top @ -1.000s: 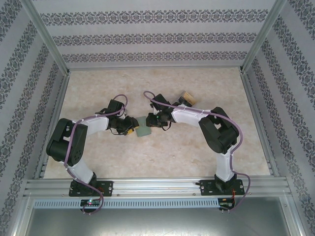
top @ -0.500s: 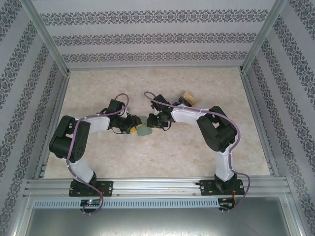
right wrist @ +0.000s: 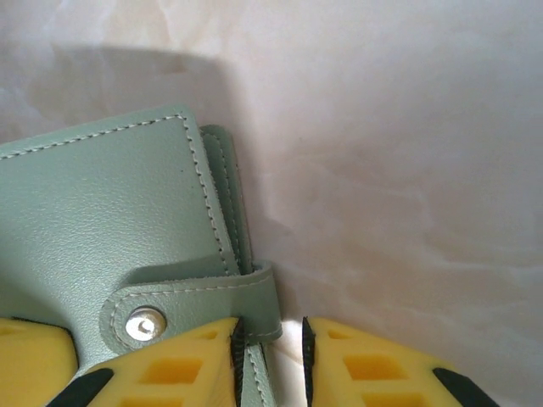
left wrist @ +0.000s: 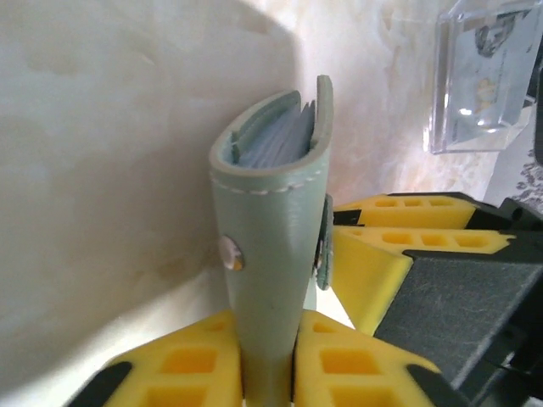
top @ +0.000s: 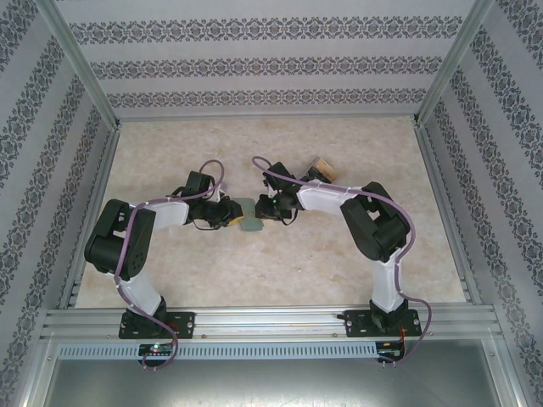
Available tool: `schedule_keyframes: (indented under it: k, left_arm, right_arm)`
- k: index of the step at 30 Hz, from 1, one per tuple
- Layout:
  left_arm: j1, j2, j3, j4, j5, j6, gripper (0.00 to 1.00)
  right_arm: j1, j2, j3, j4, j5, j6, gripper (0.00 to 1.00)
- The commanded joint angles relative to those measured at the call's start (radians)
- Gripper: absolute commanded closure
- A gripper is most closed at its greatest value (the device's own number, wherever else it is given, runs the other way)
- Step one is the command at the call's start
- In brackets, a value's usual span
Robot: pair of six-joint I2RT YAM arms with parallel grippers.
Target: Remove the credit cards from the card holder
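Top external: marble-look table (top: 280,280); left arm (top: 127,246) and right arm (top: 373,225) meet mid-table. Card holder (left wrist: 267,229), sage green, sits broad face up at centre, clenched by left gripper (left wrist: 267,360). Right gripper (right wrist: 271,348) straddles closure tab (right wrist: 254,301); grip cannot be told. Credit cards (left wrist: 271,140): grey-blue edges inside the fold.

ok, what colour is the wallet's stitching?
White stitching on the sage-green wallet; best in the right wrist view.
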Motion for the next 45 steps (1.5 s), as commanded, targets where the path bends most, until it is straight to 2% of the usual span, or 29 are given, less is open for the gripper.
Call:
schedule_keyframes:
  k: [1, 5, 11, 21, 27, 39, 45]
  left_arm:
    - [0.005, 0.005, 0.032, -0.011, 0.005, 0.062, 0.92]
    - [0.006, 0.000, 0.055, -0.027, 0.007, 0.085, 1.00]
    - [0.005, -0.014, 0.084, -0.049, 0.033, 0.117, 1.00]
    - [-0.003, -0.026, 0.089, -0.062, 0.051, 0.129, 1.00]
    - [-0.011, -0.019, 0.100, -0.060, 0.057, 0.128, 1.00]
    - [-0.014, -0.016, 0.101, -0.055, 0.063, 0.122, 1.00]
    - [-0.014, -0.016, 0.105, -0.070, 0.058, 0.132, 1.00]
  right_arm:
    - [-0.019, -0.087, -0.037, 0.052, 0.007, -0.003, 0.69]
    - [-0.026, -0.148, -0.065, 0.106, 0.004, -0.019, 0.64]
    - [-0.014, -0.125, -0.014, 0.114, -0.090, -0.027, 0.61]
    - [-0.003, -0.074, 0.030, 0.067, -0.069, -0.021, 0.69]
    - [0.004, -0.042, 0.055, 0.035, -0.066, -0.029, 0.69]
    - [0.032, -0.014, 0.099, -0.053, 0.016, -0.070, 0.68]
    - [0.038, -0.004, 0.114, -0.109, 0.101, -0.072, 0.74]
